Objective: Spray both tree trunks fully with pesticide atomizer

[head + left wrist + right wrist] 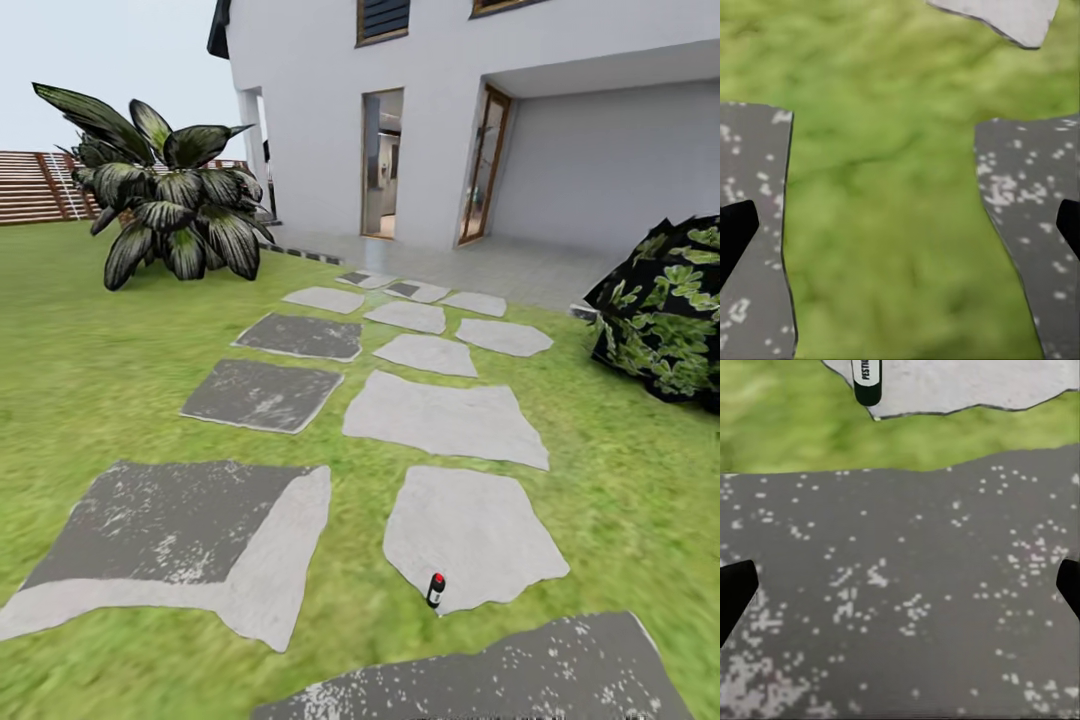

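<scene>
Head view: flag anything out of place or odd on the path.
One thing stands out: the pesticide atomizer, a small dark can with a red top, stands upright at the near edge of a pale stepping stone, alone on the path. The right wrist view shows it at that stone's edge too. Nothing looks spilled or damaged.

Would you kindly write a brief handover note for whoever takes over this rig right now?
Left gripper: jaws open, holding nothing, over grass between two dark slabs.
Right gripper: jaws open, holding nothing, over a dark speckled slab.
Pesticide atomizer: standing upright at the near edge of a pale stepping stone, ahead and slightly right; its base also shows in the right wrist view.
Done: nothing yet; atomizer not picked up.
Left: grasp it, find both trees, spray each trunk fully.
</scene>
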Motion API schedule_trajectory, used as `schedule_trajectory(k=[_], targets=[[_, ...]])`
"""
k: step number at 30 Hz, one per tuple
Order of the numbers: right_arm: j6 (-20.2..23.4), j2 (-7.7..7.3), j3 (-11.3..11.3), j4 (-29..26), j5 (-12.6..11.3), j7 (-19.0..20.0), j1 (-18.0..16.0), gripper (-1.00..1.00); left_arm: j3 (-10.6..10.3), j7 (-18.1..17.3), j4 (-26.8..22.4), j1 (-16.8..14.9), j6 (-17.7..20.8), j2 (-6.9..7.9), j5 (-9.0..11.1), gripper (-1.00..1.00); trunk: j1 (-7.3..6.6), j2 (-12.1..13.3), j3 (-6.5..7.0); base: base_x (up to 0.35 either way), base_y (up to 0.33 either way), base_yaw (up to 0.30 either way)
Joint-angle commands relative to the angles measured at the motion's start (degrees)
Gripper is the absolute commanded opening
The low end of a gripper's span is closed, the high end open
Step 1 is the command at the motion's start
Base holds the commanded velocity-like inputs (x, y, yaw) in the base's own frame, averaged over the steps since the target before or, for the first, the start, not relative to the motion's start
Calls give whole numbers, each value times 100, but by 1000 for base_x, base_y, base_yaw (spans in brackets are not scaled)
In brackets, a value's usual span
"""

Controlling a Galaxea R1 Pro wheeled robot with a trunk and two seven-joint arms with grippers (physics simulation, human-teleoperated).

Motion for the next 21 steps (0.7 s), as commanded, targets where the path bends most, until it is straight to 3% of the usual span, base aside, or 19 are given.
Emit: schedule_trajectory(k=[1,9,21], targets=[[-17,-1,0,4,18,2,-3,100,-15,1,5,-2,-17,1,41,100,-1,-2,-5,7,291,-272],[-17,-1,0,5,17,2,-3,100,-10,6,5,-2,-17,1,42,100,-1,-2,-5,1,201,-272],[-17,-1,0,5,17,2,-3,100,-15,1,5,-2,-17,1,40,100,-1,-2,-5,0,15,-272]])
